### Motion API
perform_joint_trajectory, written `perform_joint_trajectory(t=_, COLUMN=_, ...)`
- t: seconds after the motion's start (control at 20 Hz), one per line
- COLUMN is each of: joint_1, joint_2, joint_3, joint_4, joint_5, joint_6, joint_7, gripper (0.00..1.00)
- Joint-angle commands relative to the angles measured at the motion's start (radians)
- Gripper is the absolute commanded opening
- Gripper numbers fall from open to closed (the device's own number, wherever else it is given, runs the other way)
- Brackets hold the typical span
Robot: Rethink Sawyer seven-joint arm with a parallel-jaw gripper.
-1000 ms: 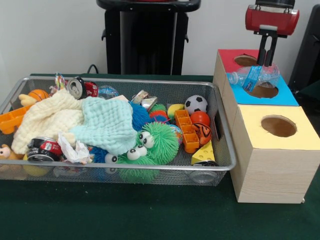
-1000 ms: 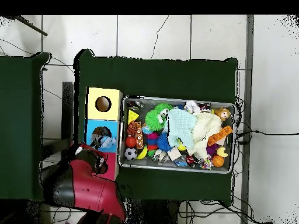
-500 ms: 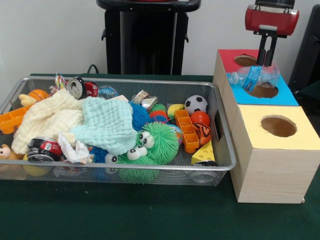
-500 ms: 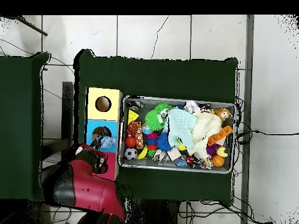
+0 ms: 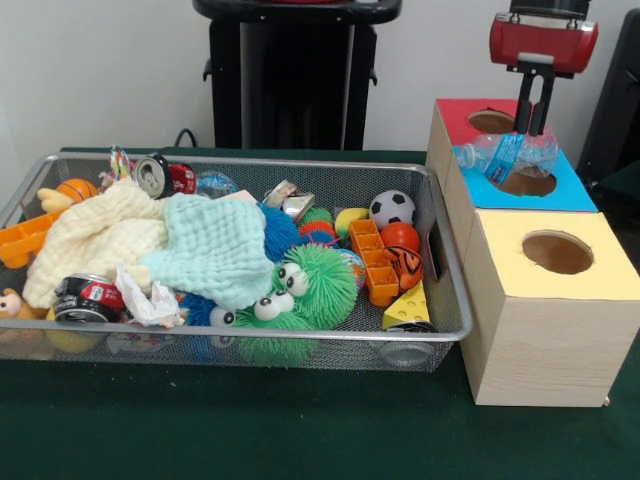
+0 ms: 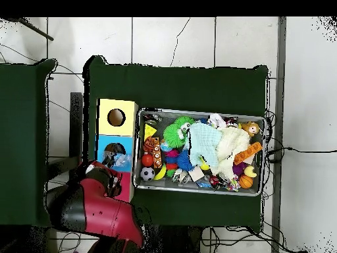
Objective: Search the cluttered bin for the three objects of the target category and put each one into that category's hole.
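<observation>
A clear plastic bottle (image 5: 505,155) lies tilted across the hole of the blue box top (image 5: 572,192), neck pointing left. My gripper (image 5: 535,124) hangs right above the bottle's far end, its black fingers open and just over the plastic, its red body higher up. From overhead, the bottle (image 6: 118,159) shows in the blue hole, and the red arm (image 6: 99,207) covers part of the red box top (image 6: 126,189). The wire bin (image 5: 452,262) holds cans, balls, cloths and fuzzy toys. A crushed can (image 5: 158,176) lies at its back left, another can (image 5: 86,298) at its front left.
The wooden box row stands right of the bin: red top (image 5: 458,112) farthest, blue in the middle, yellow top (image 5: 596,283) nearest, each with a round hole. A soccer ball (image 5: 392,208), an orange block (image 5: 372,262) and a cheese wedge (image 5: 408,306) crowd the bin's right end.
The gripper's red body and the arm have stayed in place in both views. The bottle has stayed on the blue hole.
</observation>
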Motion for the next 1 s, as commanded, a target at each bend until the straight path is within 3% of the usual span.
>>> perform_joint_trajectory(t=0.05, joint_1=-0.048, joint_2=0.047, joint_3=0.086, joint_4=0.069, joint_5=-0.053, joint_6=-0.039, joint_7=0.164, gripper=0.00)
perform_joint_trajectory(t=1.0, joint_1=-0.085, joint_2=0.078, joint_3=0.125, joint_4=0.083, joint_5=-0.090, joint_6=-0.119, joint_7=0.176, gripper=0.00)
